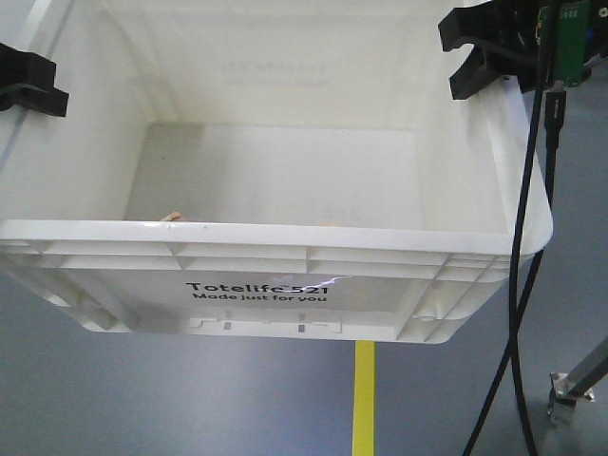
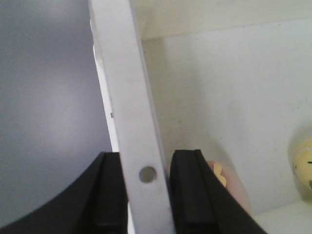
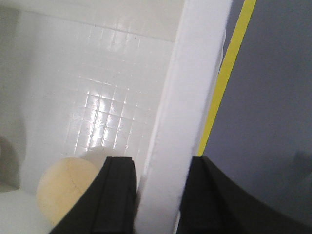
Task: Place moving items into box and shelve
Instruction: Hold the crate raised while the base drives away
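The white box (image 1: 285, 256), printed "Totelife 521 Made just for you", hangs above the grey floor, held between both arms. My left gripper (image 1: 28, 85) is shut on its left rim (image 2: 126, 97), one black finger on each side (image 2: 146, 195). The right rim (image 3: 190, 87) is clamped the same way by my right gripper (image 1: 484, 57), its jaws closed on the wall (image 3: 158, 200). Inside lie the moving items: a greyish-pink plush (image 2: 236, 187) beside the left finger, a yellow plush (image 2: 304, 163) further off, and a pale yellow round toy (image 3: 68, 192) by the right gripper's inner finger. The front wall mostly hides them in the front view.
A yellow tape line (image 1: 364, 399) runs along the grey floor under the box. Black cables (image 1: 518, 285) hang down at the right. A metal stand foot (image 1: 570, 385) shows at the lower right.
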### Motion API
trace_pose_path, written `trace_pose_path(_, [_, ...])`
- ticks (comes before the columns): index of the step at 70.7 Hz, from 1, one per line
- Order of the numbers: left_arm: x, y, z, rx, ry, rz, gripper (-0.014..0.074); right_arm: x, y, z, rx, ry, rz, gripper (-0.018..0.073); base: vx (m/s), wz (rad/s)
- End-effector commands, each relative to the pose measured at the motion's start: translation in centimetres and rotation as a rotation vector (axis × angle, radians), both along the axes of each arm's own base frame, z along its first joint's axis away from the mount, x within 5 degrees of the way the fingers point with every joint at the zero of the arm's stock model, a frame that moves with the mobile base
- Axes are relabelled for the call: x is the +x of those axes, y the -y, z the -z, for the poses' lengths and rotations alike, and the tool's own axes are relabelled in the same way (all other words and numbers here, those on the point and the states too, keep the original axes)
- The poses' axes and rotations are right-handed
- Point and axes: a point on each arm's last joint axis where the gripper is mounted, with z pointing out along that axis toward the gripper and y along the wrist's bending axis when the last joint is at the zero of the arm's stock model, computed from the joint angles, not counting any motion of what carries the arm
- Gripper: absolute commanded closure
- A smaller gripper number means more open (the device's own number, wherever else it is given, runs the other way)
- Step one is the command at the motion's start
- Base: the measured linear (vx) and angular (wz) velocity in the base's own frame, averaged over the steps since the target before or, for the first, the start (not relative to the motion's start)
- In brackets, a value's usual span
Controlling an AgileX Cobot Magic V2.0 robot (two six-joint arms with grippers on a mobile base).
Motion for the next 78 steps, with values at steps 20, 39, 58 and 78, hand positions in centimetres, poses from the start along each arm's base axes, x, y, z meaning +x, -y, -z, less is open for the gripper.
trace_pose_path(20, [-0.76, 0.29, -2.86, -0.051, 0.175, 0.002, 0.0613, -1.59, 0.28, -2.84, 0.037, 0.117, -0.031, 0.0571, 0.5, -0.12])
trace_pose_path(39, [-0.76, 0.29, -2.86, -0.05, 0.175, 0.002, 0.0613, -1.58, 0.28, -2.85, 0.037, 0.118, -0.031, 0.0571, 0.5, -0.09])
trace_pose_path(58, [-0.77, 0.29, -2.85, -0.05, 0.174, 0.002, 0.0613, -1.58, 0.28, -2.85, 0.037, 0.118, -0.031, 0.0571, 0.49, -0.12])
trace_pose_path(78, [-0.77, 0.29, -2.85, -0.05, 0.174, 0.002, 0.0613, -1.58, 0.28, -2.85, 0.037, 0.118, -0.031, 0.0571, 0.48, -0.23])
